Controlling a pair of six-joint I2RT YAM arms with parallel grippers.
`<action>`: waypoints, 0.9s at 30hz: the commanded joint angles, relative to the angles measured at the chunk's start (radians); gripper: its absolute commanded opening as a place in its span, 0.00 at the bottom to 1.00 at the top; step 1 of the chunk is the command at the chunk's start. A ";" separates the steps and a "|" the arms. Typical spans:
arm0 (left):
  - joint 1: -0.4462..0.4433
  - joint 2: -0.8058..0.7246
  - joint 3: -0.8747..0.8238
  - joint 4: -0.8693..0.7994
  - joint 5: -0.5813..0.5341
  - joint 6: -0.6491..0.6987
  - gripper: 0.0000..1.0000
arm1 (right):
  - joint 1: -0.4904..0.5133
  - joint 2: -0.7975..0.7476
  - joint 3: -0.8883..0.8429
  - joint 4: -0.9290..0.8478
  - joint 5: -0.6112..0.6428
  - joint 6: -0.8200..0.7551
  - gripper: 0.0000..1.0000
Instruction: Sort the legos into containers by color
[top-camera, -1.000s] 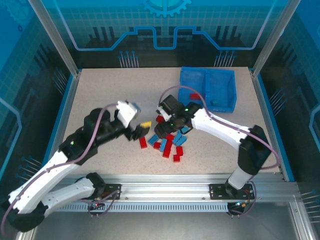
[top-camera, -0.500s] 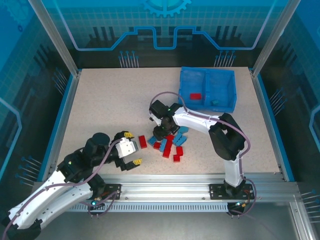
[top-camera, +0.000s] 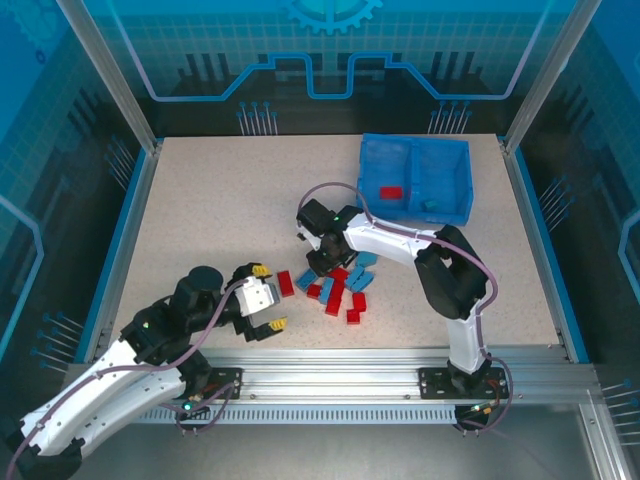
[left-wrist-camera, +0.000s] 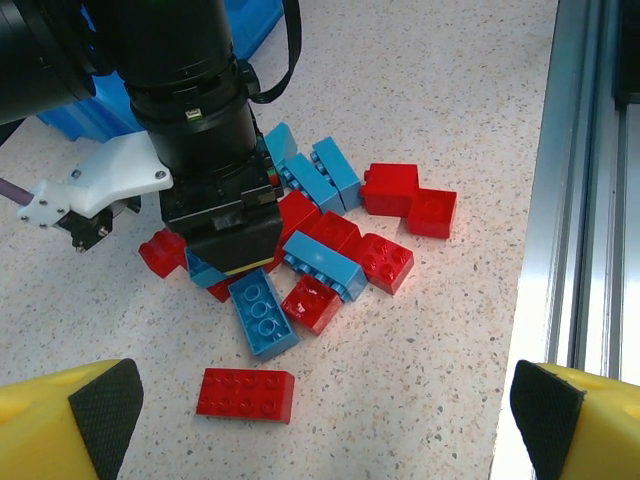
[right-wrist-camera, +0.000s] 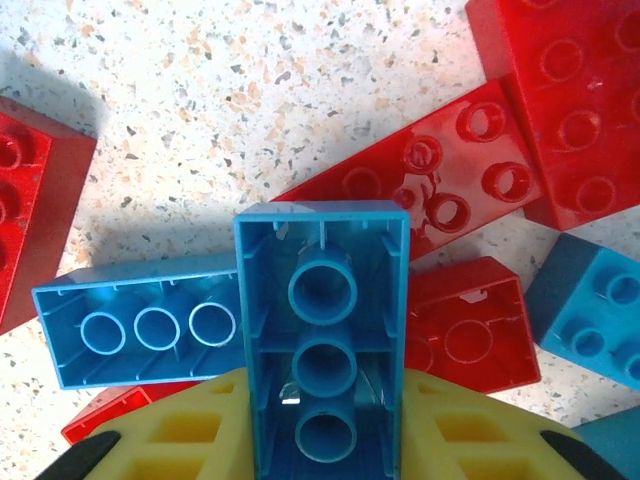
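Your right gripper (top-camera: 322, 262) pinches a small light blue plastic brick (right-wrist-camera: 322, 300) at the pile (top-camera: 340, 290), ready for the see-through blue bin (top-camera: 413, 165). Your left gripper (top-camera: 268, 297) hangs wide open, holding nothing.

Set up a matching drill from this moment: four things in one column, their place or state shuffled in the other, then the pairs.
Things
1. left gripper
2. right gripper
3. binned red brick
4. red brick nearest the left gripper

Place or state
A. flat on the table, apart from the pile
B. shut on a light blue brick
C. open, holding nothing
D. in the left compartment of the bin

Pairs: 1-C, 2-B, 3-D, 4-A
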 joint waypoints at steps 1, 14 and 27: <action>-0.005 0.010 -0.001 0.065 0.028 -0.005 0.99 | 0.005 -0.128 -0.005 0.013 0.024 0.029 0.31; -0.004 0.254 0.102 0.463 0.004 -0.275 0.99 | -0.367 -0.566 -0.156 0.094 0.118 0.130 0.31; -0.004 0.329 0.215 0.284 -0.160 -0.480 0.98 | -0.773 -0.124 0.072 0.114 0.083 0.160 0.31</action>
